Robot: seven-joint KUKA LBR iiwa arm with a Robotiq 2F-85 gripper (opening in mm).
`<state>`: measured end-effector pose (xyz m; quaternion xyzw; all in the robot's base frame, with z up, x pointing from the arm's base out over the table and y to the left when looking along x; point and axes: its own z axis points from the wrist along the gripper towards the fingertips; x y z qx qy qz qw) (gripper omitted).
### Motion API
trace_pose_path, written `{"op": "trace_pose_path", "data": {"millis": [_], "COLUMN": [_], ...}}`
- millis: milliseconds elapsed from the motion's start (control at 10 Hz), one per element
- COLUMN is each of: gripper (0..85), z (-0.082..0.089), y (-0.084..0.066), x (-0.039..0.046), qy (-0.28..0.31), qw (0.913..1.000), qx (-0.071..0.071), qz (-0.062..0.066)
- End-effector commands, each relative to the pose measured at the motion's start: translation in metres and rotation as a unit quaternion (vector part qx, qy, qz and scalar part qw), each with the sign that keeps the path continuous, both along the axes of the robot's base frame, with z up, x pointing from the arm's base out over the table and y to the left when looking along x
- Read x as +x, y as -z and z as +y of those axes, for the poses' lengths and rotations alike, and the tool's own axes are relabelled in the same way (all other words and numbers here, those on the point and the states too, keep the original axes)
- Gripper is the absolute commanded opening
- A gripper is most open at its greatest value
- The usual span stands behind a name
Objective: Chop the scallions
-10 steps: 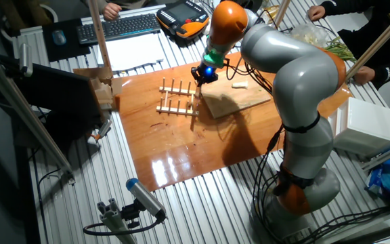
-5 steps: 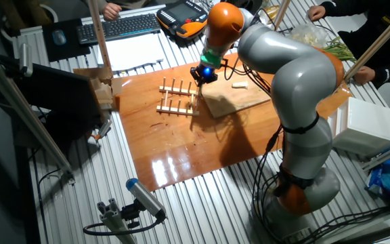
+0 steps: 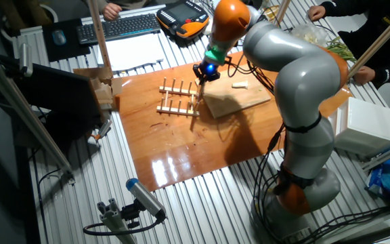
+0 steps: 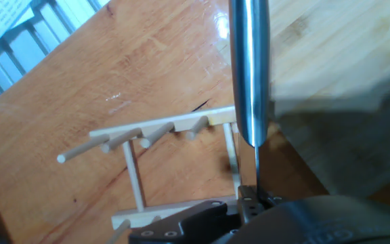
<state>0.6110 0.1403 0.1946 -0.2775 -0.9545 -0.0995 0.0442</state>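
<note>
Pinching a knife, the pincer hovers at the board's left edge — scallions lie to its right.

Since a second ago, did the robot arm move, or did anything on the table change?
Only a little. The gripper rose slightly and shifted a touch right, holding a knife whose blade hangs down beside the wooden peg rack. The cutting board, the pale scallion piece on it and the rack stayed put.
</note>
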Motion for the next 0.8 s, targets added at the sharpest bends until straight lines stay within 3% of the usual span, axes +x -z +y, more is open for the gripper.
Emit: {"op": "trace_pose_path", "data": {"millis": [0, 200, 400, 700], "gripper": [0.0, 0.0, 0.0, 0.0], "z": [-0.003, -0.011, -0.026, -0.05], "y": [-0.005, -0.012, -0.019, -0.017], "x": [0.0002, -0.0001, 0.006, 0.0148], "qy": [0.003, -0.007, -0.046, -0.097], "qw": [0.9999, 0.9998, 0.9989, 0.9943], "qx": [0.017, 0.017, -0.004, -0.04], "qz": [0.002, 0.002, -0.001, -0.014]}}
